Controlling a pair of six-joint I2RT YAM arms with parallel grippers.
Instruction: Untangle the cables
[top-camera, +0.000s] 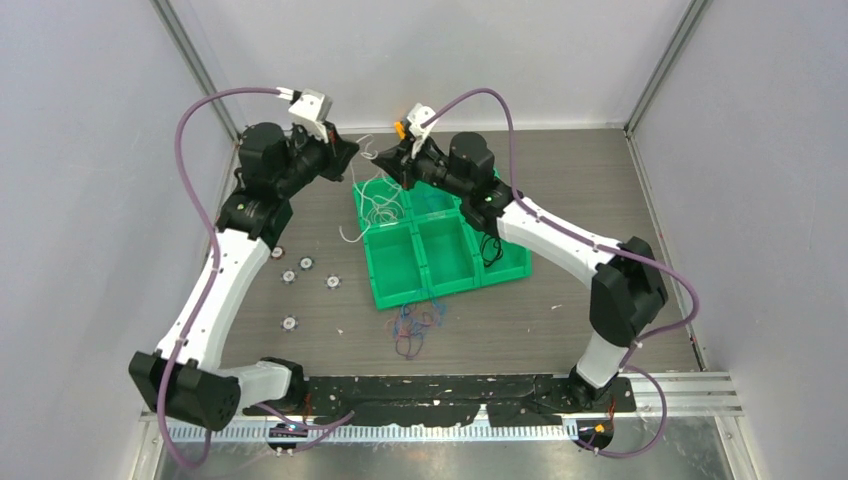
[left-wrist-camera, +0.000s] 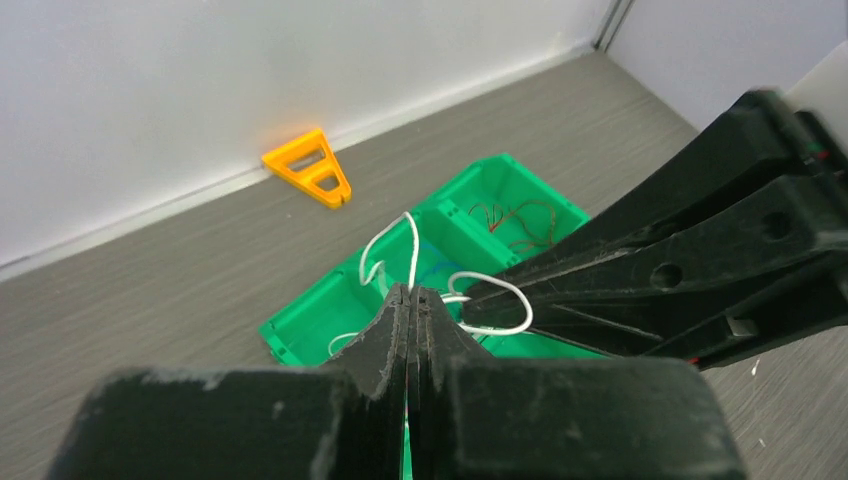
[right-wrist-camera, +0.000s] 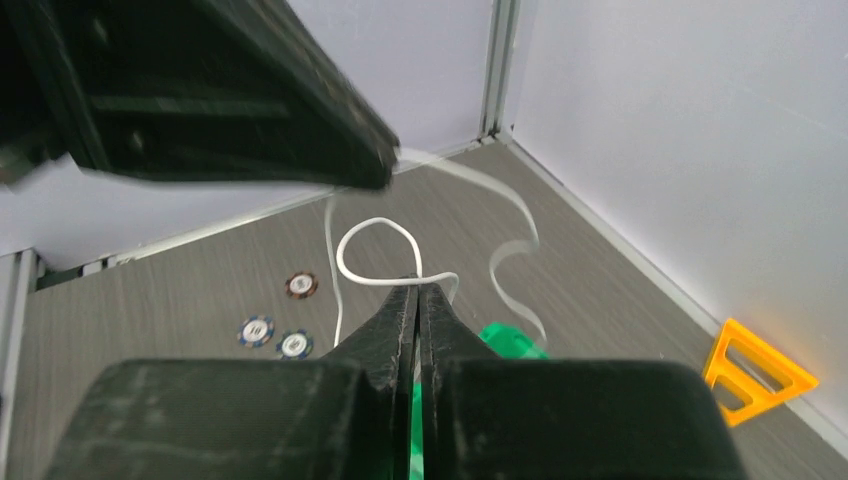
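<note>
Left gripper (left-wrist-camera: 412, 296) and right gripper (right-wrist-camera: 418, 291) are both clamped shut on the white cable (left-wrist-camera: 414, 250), tips almost touching above the green tray (left-wrist-camera: 308, 312), so you look set to pull its loop apart; coloured cables (top-camera: 415, 325) sit tangled on the table (top-camera: 600, 200) beside it.

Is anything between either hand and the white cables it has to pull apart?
Nothing visible stands in the way. The left hand and the right hand are each shut on the white cables, held close together above the green tray.
</note>
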